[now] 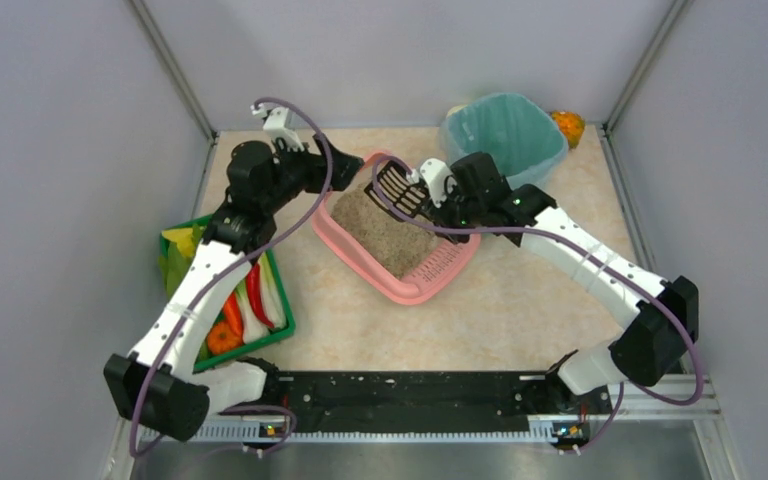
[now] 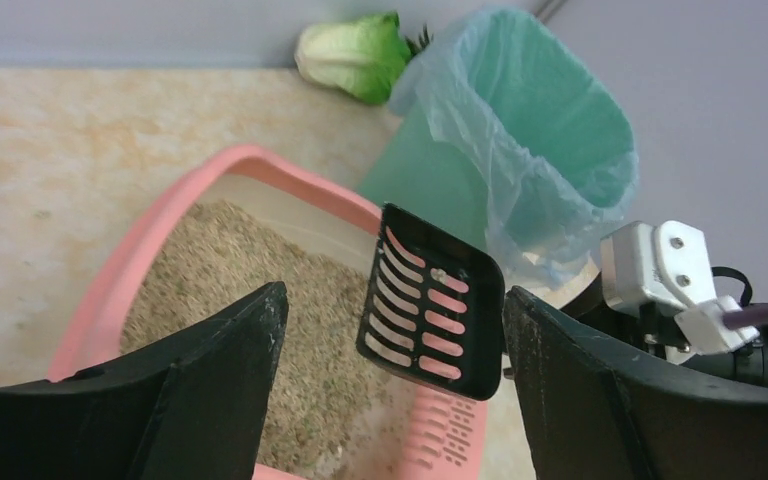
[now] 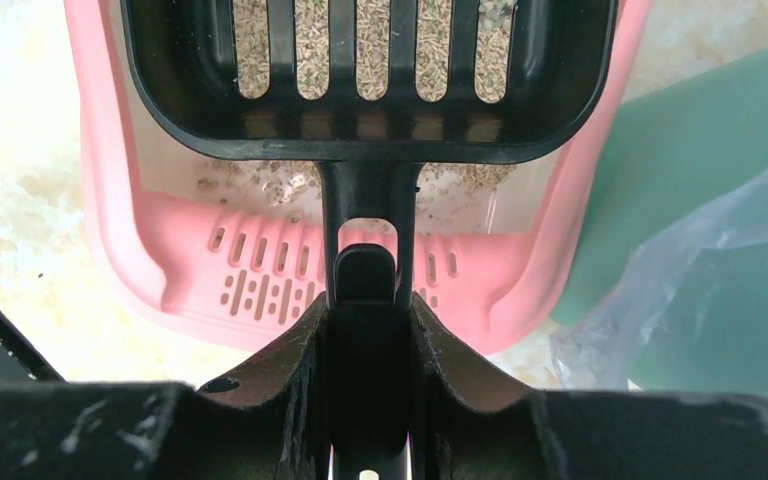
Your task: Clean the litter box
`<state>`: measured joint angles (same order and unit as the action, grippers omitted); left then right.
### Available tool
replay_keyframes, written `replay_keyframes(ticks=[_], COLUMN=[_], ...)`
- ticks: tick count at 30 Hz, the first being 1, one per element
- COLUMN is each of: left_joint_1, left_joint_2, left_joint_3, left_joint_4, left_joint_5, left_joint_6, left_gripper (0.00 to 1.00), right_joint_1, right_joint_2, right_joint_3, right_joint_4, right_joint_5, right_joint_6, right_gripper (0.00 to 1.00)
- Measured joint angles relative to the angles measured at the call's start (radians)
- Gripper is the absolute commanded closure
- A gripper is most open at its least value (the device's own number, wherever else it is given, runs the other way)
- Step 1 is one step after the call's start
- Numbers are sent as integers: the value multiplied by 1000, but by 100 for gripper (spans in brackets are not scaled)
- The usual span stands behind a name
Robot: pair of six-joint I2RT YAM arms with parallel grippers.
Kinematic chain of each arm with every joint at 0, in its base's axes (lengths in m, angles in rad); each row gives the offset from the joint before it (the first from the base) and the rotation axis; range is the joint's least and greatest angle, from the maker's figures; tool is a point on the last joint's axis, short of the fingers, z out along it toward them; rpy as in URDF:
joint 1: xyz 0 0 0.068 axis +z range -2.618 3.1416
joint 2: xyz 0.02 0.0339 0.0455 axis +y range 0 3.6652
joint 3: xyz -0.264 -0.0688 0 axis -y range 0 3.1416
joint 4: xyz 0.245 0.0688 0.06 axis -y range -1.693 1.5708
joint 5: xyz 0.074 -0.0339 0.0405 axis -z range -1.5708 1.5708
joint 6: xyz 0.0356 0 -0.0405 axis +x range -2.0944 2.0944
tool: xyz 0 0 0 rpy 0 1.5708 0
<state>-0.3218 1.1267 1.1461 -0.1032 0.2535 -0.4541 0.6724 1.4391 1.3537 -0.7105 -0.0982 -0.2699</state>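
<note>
The pink litter box point(image 1: 397, 287) with beige litter point(image 1: 385, 228) lies at the table's middle, its slotted ledge point(image 1: 442, 266) at the near right end. My right gripper point(image 1: 438, 205) is shut on the handle of a black slotted scoop point(image 1: 398, 188), held above the litter; the scoop point(image 3: 365, 70) has a small grey clump in it in the right wrist view, with the box's ledge point(image 3: 260, 285) below. My left gripper point(image 1: 348, 168) is open and empty at the box's far left corner. In the left wrist view the scoop point(image 2: 430, 300) hangs between my fingers point(image 2: 220, 370) above the box point(image 2: 110, 300).
A tall teal-lined bin point(image 1: 505, 135) stands just behind and right of the box, also in the left wrist view point(image 2: 520, 150). A green tray point(image 1: 282, 322) of colourful items sits at the left. A lettuce point(image 2: 355, 55) lies by the back wall and an orange thing point(image 1: 568, 125) sits behind the bin.
</note>
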Motion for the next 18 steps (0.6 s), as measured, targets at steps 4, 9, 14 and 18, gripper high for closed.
replay_keyframes(ticks=[4,9,14,18], left_joint_1=[0,0,0,2], left_joint_2=[126,237,316,346], left_joint_3=[68,133,219,233], left_joint_4=[-60,-134,-202,-232], left_joint_5=[81,169,231,265], left_joint_6=[-39,-61,-54,-52], left_gripper=[24,37,52,71], right_joint_1=[0,2,6,7], right_joint_2=[-5,-24,-35,-41], right_joint_3=[-40,-59,-60,-71], right_joint_4=[50,100,126,144], right_joint_5=[-27,-49,-60,-62], right_joint_6=[-8,-11,-18,-18], right_gripper=[100,100,100,100])
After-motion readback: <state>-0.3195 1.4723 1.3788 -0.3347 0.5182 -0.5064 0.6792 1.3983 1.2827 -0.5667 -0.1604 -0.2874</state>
